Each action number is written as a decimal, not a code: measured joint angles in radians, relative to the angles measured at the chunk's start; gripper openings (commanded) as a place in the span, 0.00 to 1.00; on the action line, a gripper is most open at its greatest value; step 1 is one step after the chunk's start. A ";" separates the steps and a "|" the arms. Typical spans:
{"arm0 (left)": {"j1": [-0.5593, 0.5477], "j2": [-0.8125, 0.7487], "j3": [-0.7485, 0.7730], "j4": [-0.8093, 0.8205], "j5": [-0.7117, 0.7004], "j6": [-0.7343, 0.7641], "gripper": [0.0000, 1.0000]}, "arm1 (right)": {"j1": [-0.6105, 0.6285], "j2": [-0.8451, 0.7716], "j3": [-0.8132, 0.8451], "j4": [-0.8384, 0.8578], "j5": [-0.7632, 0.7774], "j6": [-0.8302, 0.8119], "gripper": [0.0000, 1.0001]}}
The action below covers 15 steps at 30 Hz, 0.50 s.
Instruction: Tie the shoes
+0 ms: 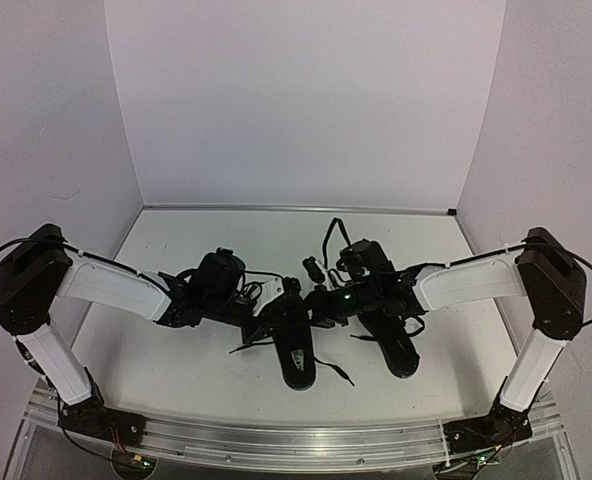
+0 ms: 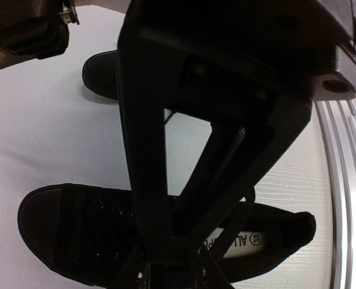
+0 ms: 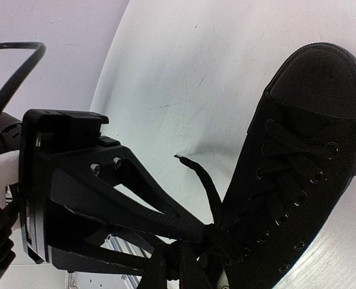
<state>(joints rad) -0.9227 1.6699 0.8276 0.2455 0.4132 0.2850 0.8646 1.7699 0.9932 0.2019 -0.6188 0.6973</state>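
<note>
Top: labelled shoe [image 1: 296, 350] and other shoe [image 1: 396, 345] lie side by side mid-desk [image 1: 176, 350]. Left wrist: left fingers [image 2: 148, 180] narrowed over labelled shoe, grip can't tell. Right wrist: right fingers [image 3: 136, 192] clenched on other shoe's lace [image 3: 201, 177].

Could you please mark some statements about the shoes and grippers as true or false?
1. The all-black low-top shoes lie on the white table. True.
2. One shoe is stacked on the other. False: they lie side by side.
3. A small white insole label shows inside one shoe. True.
4. The thin laces are white. False: they are black.
5. The left gripper and right gripper are pulled back from the shoes. False: both are down at the laces.
</note>
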 measured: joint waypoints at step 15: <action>0.000 0.015 -0.002 0.044 -0.008 -0.006 0.07 | -0.001 -0.089 -0.009 0.015 0.000 0.030 0.41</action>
<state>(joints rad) -0.9226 1.6848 0.8261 0.2896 0.4056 0.2789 0.8633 1.6806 0.9842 0.2168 -0.6184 0.7273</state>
